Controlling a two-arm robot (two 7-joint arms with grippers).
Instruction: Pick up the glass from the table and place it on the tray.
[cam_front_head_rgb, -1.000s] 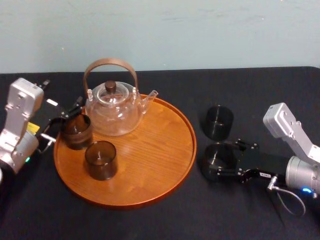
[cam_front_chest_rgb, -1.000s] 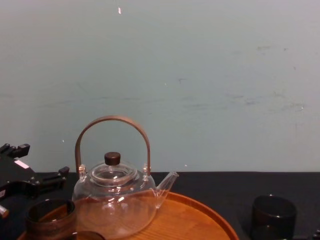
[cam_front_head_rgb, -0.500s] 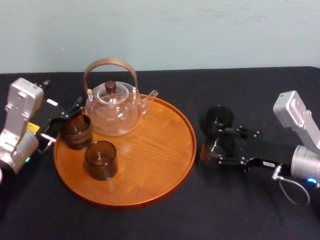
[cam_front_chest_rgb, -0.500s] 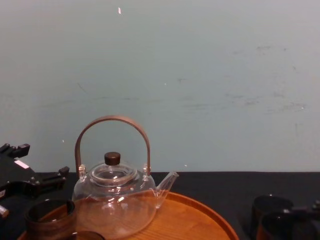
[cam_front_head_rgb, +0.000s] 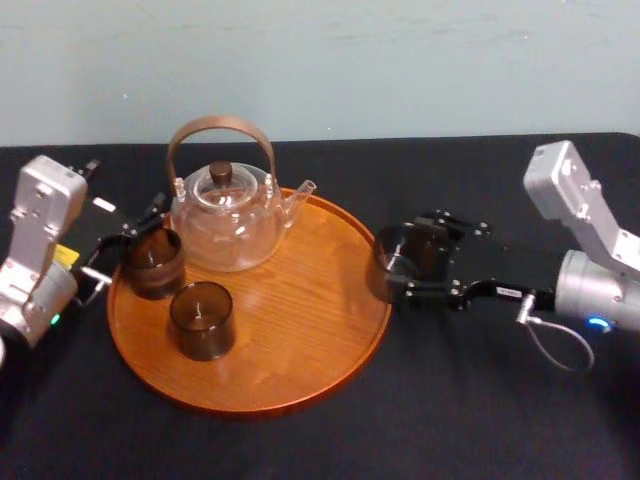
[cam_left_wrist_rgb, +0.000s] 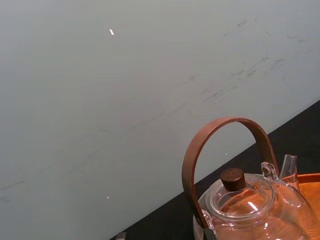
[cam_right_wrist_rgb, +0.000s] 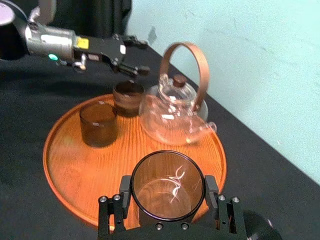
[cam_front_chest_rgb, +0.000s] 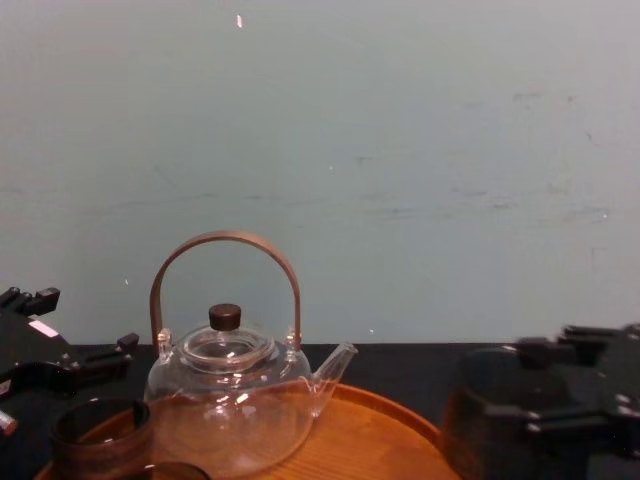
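Note:
My right gripper (cam_front_head_rgb: 408, 258) is shut on a dark smoky glass (cam_front_head_rgb: 396, 268), holding it off the table at the right rim of the round wooden tray (cam_front_head_rgb: 300, 310). In the right wrist view both fingers (cam_right_wrist_rgb: 210, 191) press the sides of the glass (cam_right_wrist_rgb: 167, 182), which hangs upright over the near edge of the tray (cam_right_wrist_rgb: 70, 165). From the chest the glass (cam_front_chest_rgb: 490, 415) shows low on the right. My left gripper (cam_front_head_rgb: 125, 240) stands open at the tray's left rim, just behind another dark glass (cam_front_head_rgb: 152, 262).
A clear glass teapot (cam_front_head_rgb: 225, 220) with a brown hoop handle stands at the back of the tray. A second dark glass (cam_front_head_rgb: 201, 320) sits in front of it on the left. The tray's middle and right are bare wood. Black cloth covers the table (cam_front_head_rgb: 470, 400).
My right gripper has lifted the glass off the table and carried it left to the tray's right rim. The left arm has not moved.

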